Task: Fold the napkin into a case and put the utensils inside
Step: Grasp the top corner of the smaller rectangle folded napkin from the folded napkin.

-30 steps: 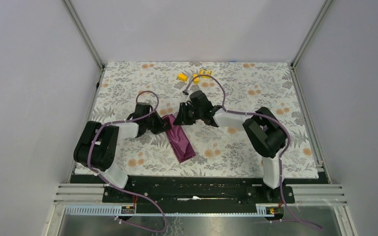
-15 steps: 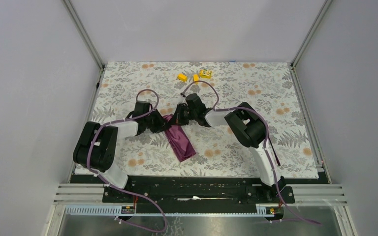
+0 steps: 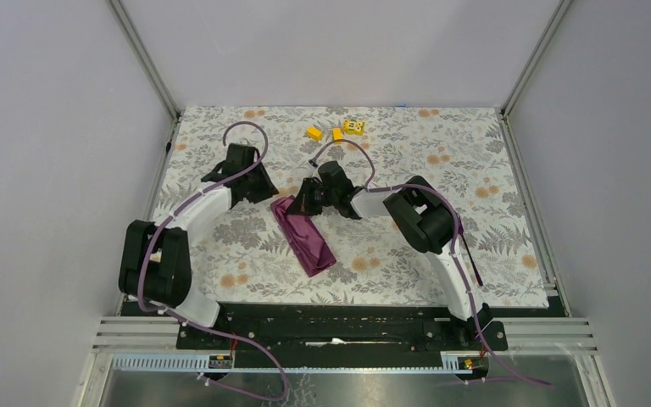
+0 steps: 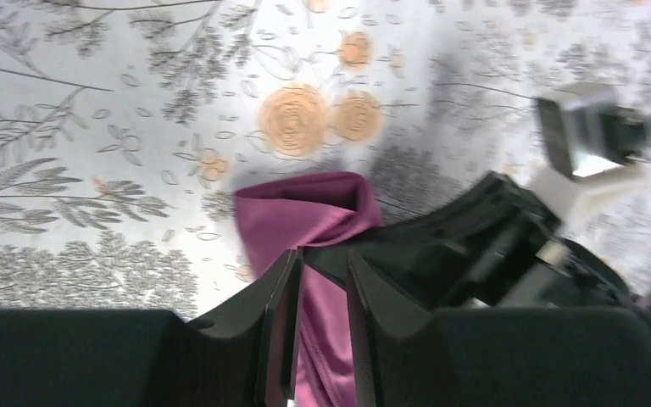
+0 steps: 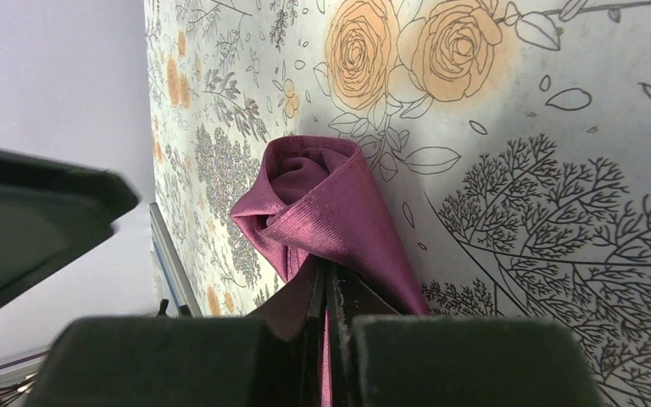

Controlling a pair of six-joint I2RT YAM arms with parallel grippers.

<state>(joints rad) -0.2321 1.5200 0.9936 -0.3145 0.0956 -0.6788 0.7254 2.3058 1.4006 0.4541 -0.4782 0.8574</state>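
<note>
Pinching napkin (image 5: 331, 203) fold: right fingers (image 5: 356, 305) closed tight. Left fingers (image 4: 281, 322) slightly apart, gripping nothing, above napkin.

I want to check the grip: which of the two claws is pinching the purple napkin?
The right claw, shut on the curled end of the napkin. The left claw has its fingers apart and holds nothing.

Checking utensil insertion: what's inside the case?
In the case mouth: only folded purple cloth, no utensil visible. Deeper inside is covered by cloth. The right end effector pinches its edge.
</note>
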